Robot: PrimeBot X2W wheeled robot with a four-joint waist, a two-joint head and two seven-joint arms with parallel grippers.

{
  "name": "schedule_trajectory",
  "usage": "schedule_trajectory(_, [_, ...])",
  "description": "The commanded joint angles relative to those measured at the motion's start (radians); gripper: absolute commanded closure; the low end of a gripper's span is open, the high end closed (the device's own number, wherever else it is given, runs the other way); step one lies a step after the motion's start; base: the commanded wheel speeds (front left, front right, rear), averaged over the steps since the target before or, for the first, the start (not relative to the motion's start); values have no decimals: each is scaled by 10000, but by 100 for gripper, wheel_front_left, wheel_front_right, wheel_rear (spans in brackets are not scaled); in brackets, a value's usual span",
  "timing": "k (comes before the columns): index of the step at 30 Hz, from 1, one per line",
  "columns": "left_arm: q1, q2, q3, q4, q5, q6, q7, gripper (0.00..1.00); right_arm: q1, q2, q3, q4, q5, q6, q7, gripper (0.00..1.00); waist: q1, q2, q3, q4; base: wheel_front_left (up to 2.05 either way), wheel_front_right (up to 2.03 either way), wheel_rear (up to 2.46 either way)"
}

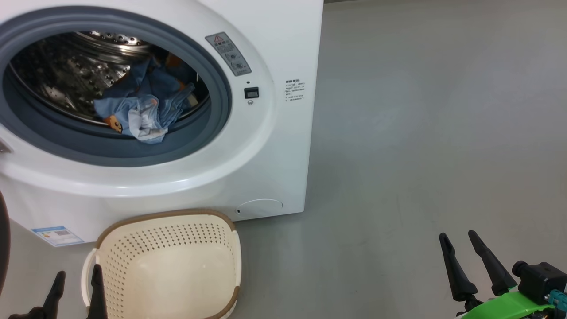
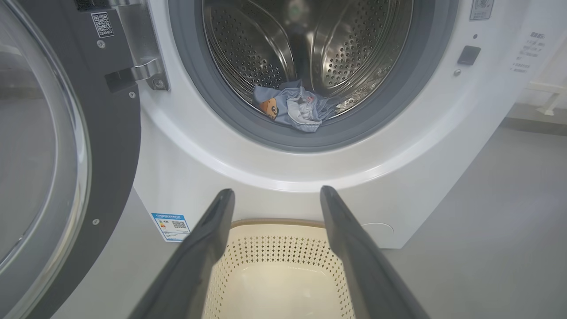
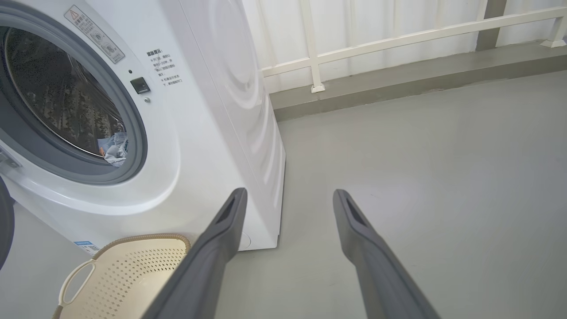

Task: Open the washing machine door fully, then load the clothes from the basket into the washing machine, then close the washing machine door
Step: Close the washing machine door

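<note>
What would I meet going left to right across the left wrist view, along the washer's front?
washing machine door → silver hinge → clothes → black latch socket → grey floor

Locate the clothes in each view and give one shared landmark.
Head: clothes upper left, at the drum's front lip.
Left wrist: clothes top centre, low in the drum.
Right wrist: clothes mid left, just inside the gasket.
Landmark: basket, on the floor below the opening in all three.
</note>
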Motion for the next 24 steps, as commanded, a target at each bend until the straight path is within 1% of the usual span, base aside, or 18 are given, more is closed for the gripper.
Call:
schedule_trajectory(1, [-327, 156, 384, -213, 84, -15, -64, 0, -127, -137, 188, -257, 23, 16, -76, 0, 0, 0, 12, 5, -76, 76, 0])
schedule_trajectory(5, [-353, 154, 366, -203, 62, -15, -64, 0, -146, -140, 198, -251, 9, 16, -76, 0, 0, 0, 45, 18, -110, 110, 0])
schedule_trajectory(11, [-328, 177, 383, -242, -18, -15, -65, 0, -173, -127, 203, -252, 4, 16, -76, 0, 0, 0, 80, 45, -162, 161, 0])
schedule_trajectory(15, [-315, 190, 411, -333, -101, -15, -65, 0, -179, -122, 191, -252, 1, 16, -76, 0, 0, 0, 97, 69, -118, 118, 0])
schedule_trajectory(19, [-293, 198, 356, -405, -118, -15, -65, 0, -167, -122, 195, -238, -14, 16, -76, 0, 0, 0, 83, 103, -64, 64, 0])
schedule_trajectory(24, [-290, 210, 186, -432, -173, -15, -65, 0, -162, -161, 264, -220, -44, 16, -76, 0, 0, 0, 27, 185, -10, 10, 0])
